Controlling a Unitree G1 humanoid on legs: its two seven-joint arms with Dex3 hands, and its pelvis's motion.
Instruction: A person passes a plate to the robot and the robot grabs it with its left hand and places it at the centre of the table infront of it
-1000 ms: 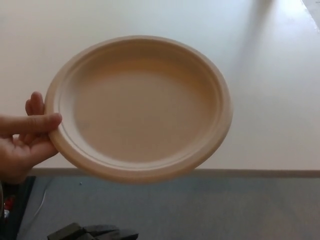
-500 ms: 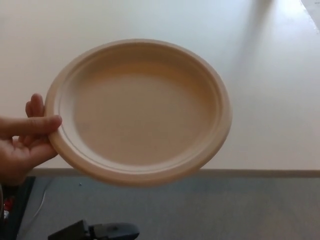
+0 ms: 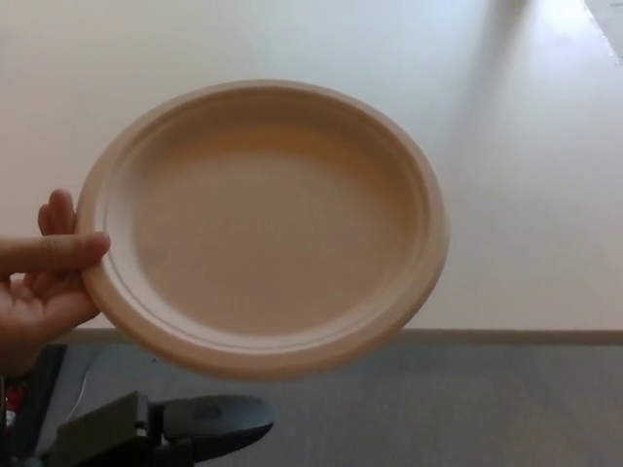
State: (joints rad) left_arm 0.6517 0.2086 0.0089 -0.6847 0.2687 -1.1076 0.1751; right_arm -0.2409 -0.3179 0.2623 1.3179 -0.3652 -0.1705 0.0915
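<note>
A person's hand (image 3: 39, 292) comes in from the left and pinches the left rim of a round beige paper plate (image 3: 263, 229), thumb on top. The plate hovers level above the near edge of the white table (image 3: 506, 195) and fills the middle of the head view. My left hand (image 3: 165, 428) shows at the bottom left, below the plate's near rim and clear of it. It is open and holds nothing, and only its upper part shows. My right hand is out of the picture.
The table's front edge (image 3: 526, 336) runs across the lower part of the picture, with grey floor (image 3: 467, 409) below it. A dark object with a red spot (image 3: 15, 404) sits at the bottom left corner.
The plate has drifted slightly down and to the left, towards the camera. My left hand has risen further into the picture from the bottom edge.
</note>
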